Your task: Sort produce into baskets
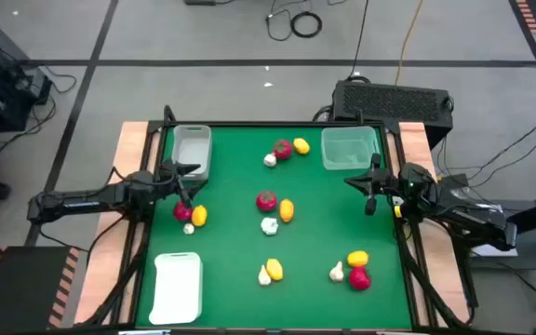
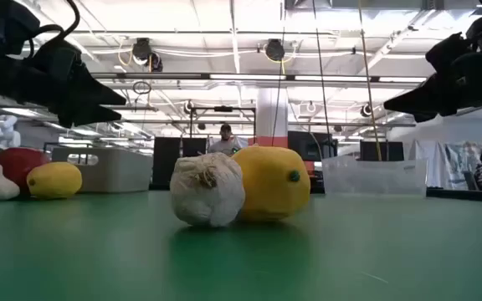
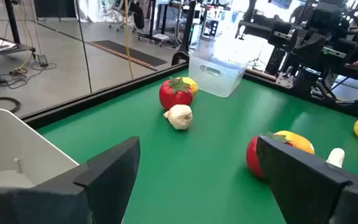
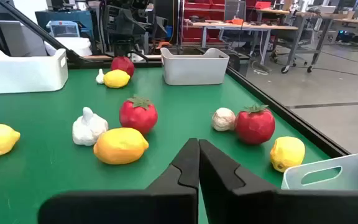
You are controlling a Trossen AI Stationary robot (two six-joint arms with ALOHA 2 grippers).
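Nothing is sorted yet — all the produce lies loose on the green table (image 1: 231, 233) in small clusters, and the three baskets look empty as far as the high view shows. The grey bin (image 1: 192, 149) sits at the far left, the clear bin (image 1: 350, 149) at the far right, the white tray (image 1: 178, 287) at the near left.

The left gripper (image 1: 182, 183) hovers just beside the grey bin with its fingers spread wide and nothing between them. Just on its near side lie a red fruit (image 1: 183, 211), a lemon (image 1: 199, 216) and a garlic (image 1: 189, 229), touching or nearly so. The right gripper (image 4: 197, 163) hangs near the clear bin, fingers pressed together, holding nothing.

Other clusters: a red fruit (image 1: 282, 149), lemon (image 1: 301, 145) and garlic (image 1: 270, 160) at the far middle; three more at the centre (image 1: 266, 200); a lemon and garlic (image 1: 269, 272) near the front; three by the near right (image 1: 354, 270).

The pieces look like light, hard plastic toys — smooth and rounded, so they would likely roll or squirt out of a shallow pinch. The red fruit seems best taken across its widest middle, below the green top; the lemon across its short axis; the garlic around its belly, not the knobby tip. With neighbours touching, one finger may nudge the next item aside.
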